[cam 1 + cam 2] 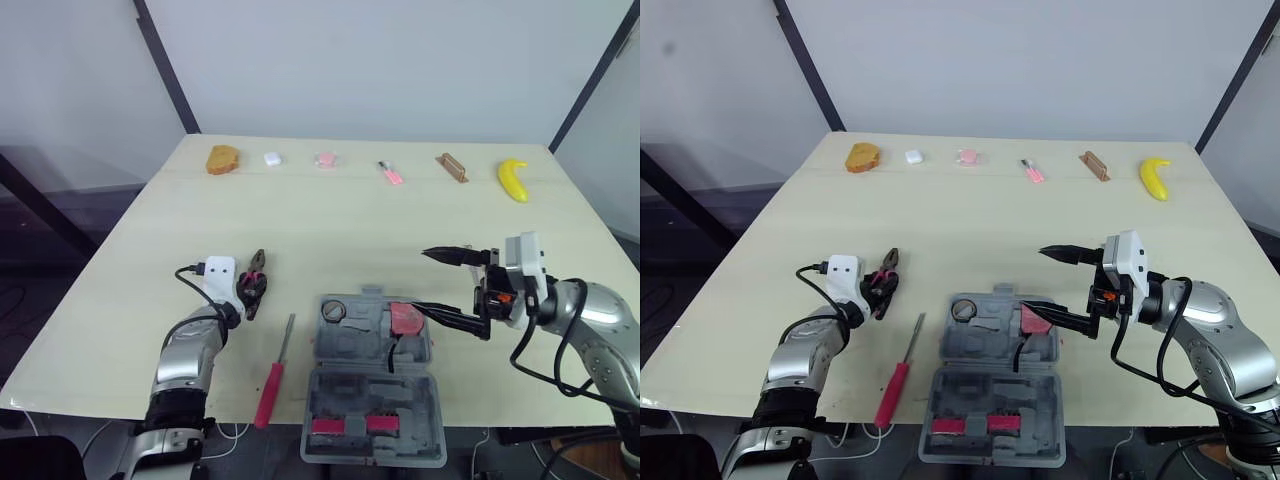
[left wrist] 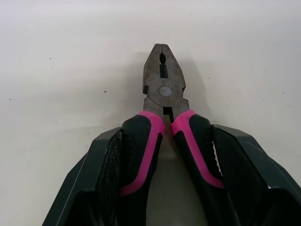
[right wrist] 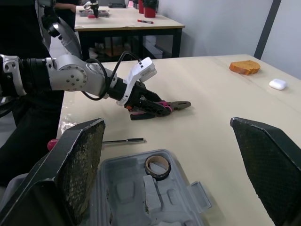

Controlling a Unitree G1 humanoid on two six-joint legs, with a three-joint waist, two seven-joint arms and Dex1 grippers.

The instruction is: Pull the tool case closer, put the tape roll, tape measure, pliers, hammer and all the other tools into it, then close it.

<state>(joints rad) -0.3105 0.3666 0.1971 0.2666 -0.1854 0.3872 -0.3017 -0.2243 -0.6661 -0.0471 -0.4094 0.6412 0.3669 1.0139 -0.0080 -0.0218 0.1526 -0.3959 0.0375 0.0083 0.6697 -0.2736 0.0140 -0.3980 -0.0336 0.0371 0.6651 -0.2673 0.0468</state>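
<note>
The grey tool case lies open near the table's front edge. A tape roll and a red tape measure sit in its far half. My right gripper hovers open over the case's right side, fingers spread wide and nothing between them. The pink-and-black pliers lie on the table left of the case. My left gripper is shut on their handles, one finger pressed to each side. A red-handled screwdriver lies between the pliers and the case.
A row of small items runs along the table's far edge: bread, a white case, two pink pieces, a brown block and a banana. The front edge runs under the case's near half.
</note>
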